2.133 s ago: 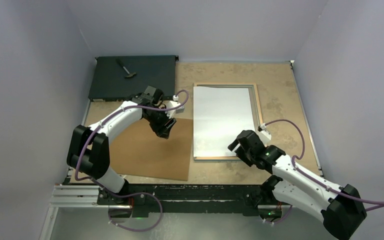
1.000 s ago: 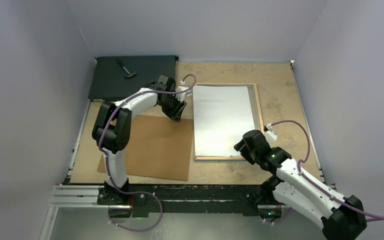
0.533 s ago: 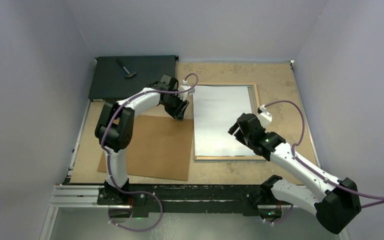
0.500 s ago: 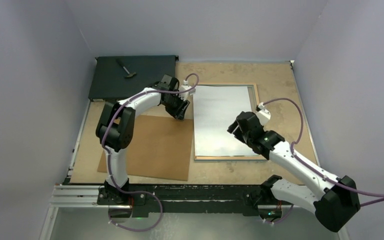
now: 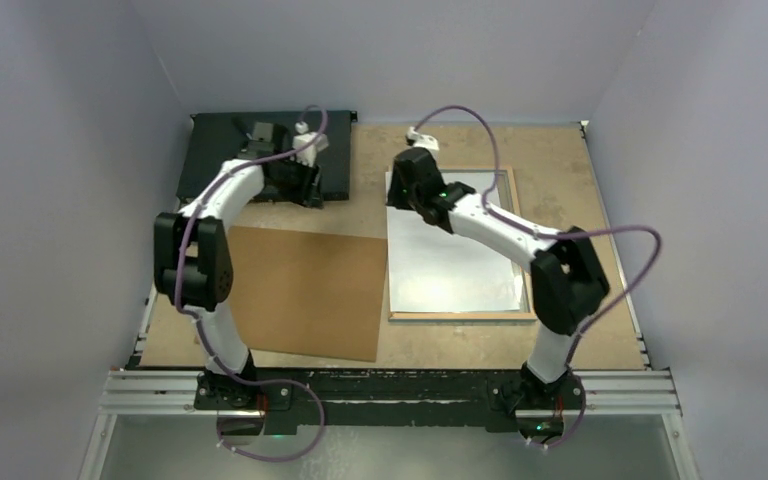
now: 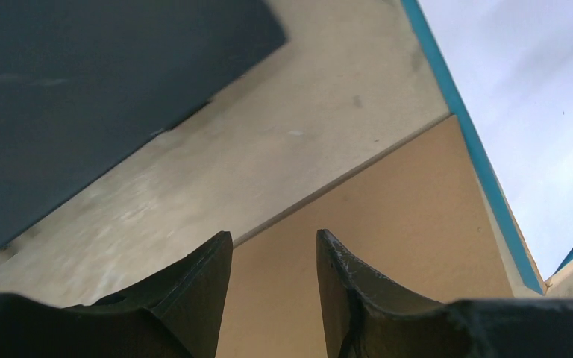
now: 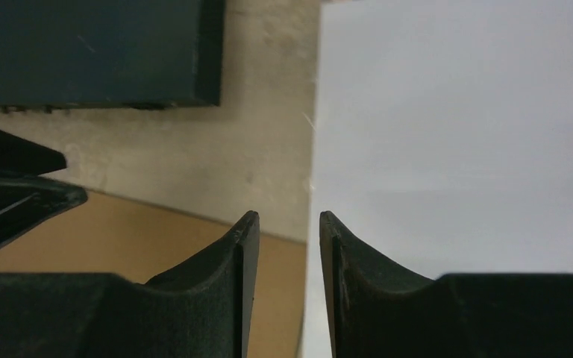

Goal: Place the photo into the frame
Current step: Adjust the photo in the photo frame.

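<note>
Photo [image 5: 455, 255] lies white side up on the frame [image 5: 460, 316], covering its left rail, seemingly not seated. Your left gripper [image 6: 272, 242] and right gripper [image 7: 283, 224] hover part-open, empty; squaring it remains.

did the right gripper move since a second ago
Yes. The right gripper went from the near right corner of the frame to its far left corner.
</note>
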Tool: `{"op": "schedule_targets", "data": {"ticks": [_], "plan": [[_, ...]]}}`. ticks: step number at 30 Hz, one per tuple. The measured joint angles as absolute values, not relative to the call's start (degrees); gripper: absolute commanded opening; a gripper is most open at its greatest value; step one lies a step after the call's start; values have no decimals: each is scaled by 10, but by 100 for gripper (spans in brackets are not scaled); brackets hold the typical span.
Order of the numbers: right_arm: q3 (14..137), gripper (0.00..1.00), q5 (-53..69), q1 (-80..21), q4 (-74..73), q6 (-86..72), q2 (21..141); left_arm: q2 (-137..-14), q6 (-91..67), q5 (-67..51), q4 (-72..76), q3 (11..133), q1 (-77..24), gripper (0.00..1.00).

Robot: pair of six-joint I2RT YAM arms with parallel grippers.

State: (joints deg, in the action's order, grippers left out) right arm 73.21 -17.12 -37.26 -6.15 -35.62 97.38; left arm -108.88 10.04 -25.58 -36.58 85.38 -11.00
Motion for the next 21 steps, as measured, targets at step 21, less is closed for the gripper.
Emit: {"op": "schedule_targets", "data": {"ticks": [21], "plan": [[1023, 24, -174, -408, -133, -249, 1286, -967, 161, -308, -428, 751, 84, 44]]}}
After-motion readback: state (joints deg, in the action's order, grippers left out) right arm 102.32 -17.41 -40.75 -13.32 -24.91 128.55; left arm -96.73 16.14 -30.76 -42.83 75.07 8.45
